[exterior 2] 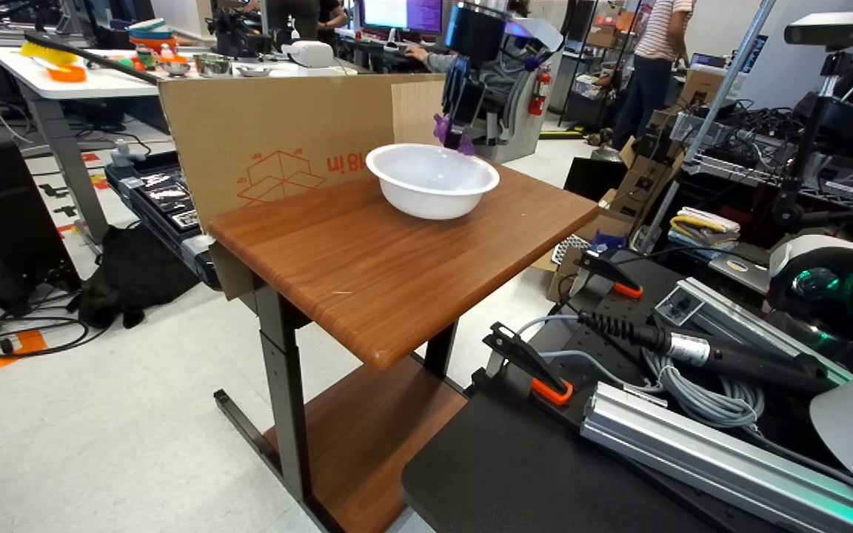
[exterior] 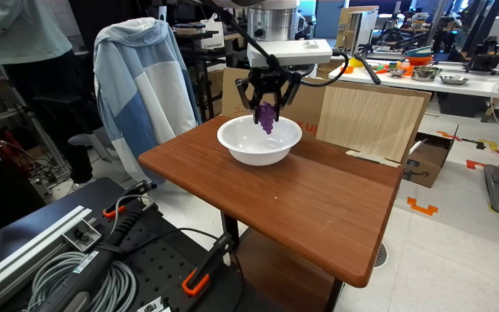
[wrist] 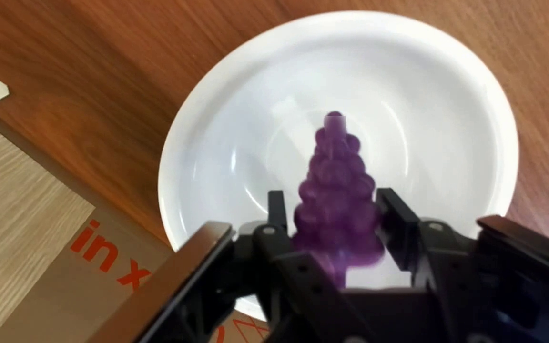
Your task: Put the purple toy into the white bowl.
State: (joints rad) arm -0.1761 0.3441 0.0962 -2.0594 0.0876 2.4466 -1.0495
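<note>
Lying below the claw: table. Cardboard stands upright near the claw; I'd keep sideways moves away from it. Bowl sits upright on the table, under the claw as far as I can judge, but not centred: wrist view puts the bowl's middle a little ahead of the fingertips. In an exterior view the claw lines up close to the bowl's rim; exact margin, can't tell.

Claw has the toy gripped, one finger each side, and it looks clear of the bowl's floor. Toy's long axis runs roughly across the fingers: thin end out ahead and tilted down, fat end out the other side. Most of the task looks done. Next move, I think: nudge toward the bowl's middle, lower, release. Risk: thin end lands first, toy topples toward the rim.
</note>
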